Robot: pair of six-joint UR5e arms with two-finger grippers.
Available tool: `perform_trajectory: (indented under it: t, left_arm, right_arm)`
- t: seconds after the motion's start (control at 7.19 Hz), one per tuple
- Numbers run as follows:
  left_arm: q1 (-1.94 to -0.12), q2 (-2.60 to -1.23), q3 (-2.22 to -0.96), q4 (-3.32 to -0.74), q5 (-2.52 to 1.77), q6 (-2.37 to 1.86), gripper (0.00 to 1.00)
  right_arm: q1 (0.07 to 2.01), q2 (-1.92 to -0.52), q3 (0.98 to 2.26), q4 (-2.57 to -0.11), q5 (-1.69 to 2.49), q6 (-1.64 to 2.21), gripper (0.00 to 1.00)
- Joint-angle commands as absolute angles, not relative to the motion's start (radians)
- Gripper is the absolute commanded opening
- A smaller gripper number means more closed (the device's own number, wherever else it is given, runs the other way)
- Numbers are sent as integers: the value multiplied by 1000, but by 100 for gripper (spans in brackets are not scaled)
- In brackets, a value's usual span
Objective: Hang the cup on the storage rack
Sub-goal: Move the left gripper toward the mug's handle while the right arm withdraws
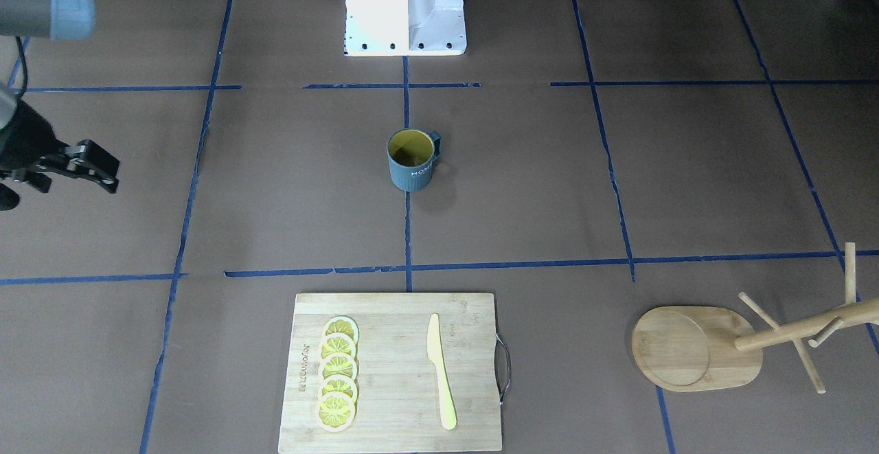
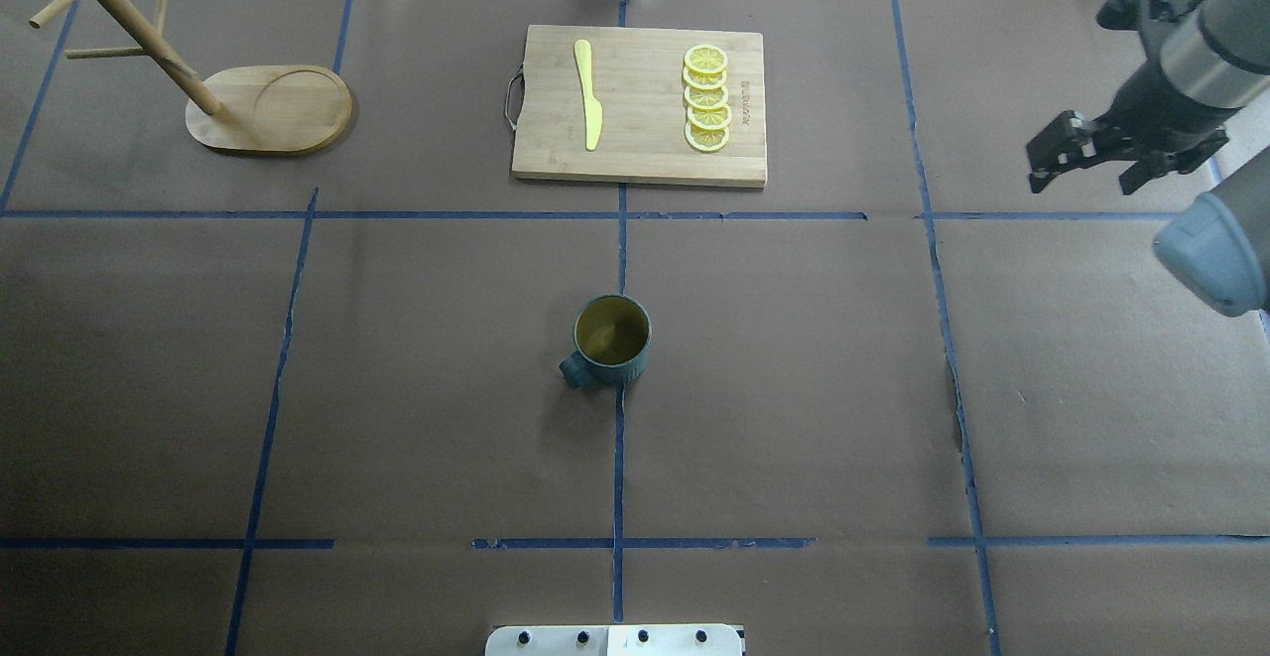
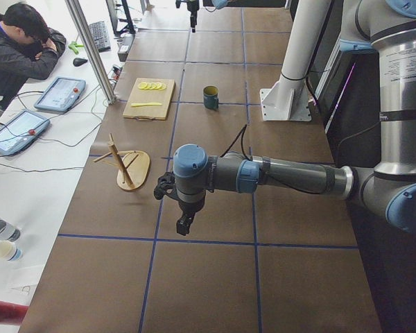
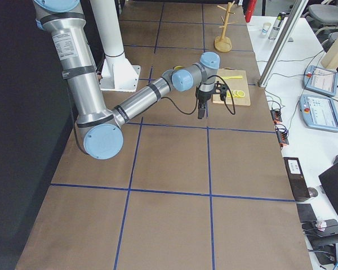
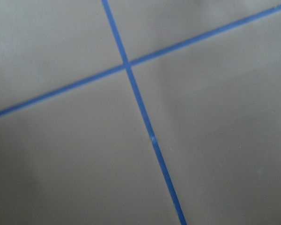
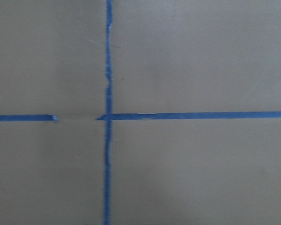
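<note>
The brown tabletop with its blue tape lines is the biggest thing here. On its far side lies a cutting board with lemon slices and a yellow knife; these have no part in my task. The storage rack stands at the far corner on my left. It is well apart from the cup, which sits upright in the middle of the tabletop with its handle turned to my left. My right gripper hangs over the right end, spread apart and holding nothing. My left gripper I see only from the side, so I cannot tell if it is spread or clenched.

I judge the task is at its very first step, the reach to the cup. The next move calls for a grasp on the wall or rim that leaves the handle free.

The top of the rack is cut off in the front and top views, but the left view shows it whole. Both wrist cameras show only paper and tape.
</note>
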State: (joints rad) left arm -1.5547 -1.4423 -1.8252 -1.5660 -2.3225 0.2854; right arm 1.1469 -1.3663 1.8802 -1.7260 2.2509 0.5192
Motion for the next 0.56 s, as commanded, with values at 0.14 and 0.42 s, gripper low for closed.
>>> perform_trajectory:
  t: [0.14, 0.42]
  left_arm:
    - [-1549, -1475, -1816, -1652, -2318, 279, 100]
    - [-1536, -1503, -1796, -1643, -2336, 276, 100]
  right_arm:
    - [1429, -1627, 1874, -1723, 2345, -5, 100]
    - [1498, -1727, 1864, -1724, 2336, -182, 100]
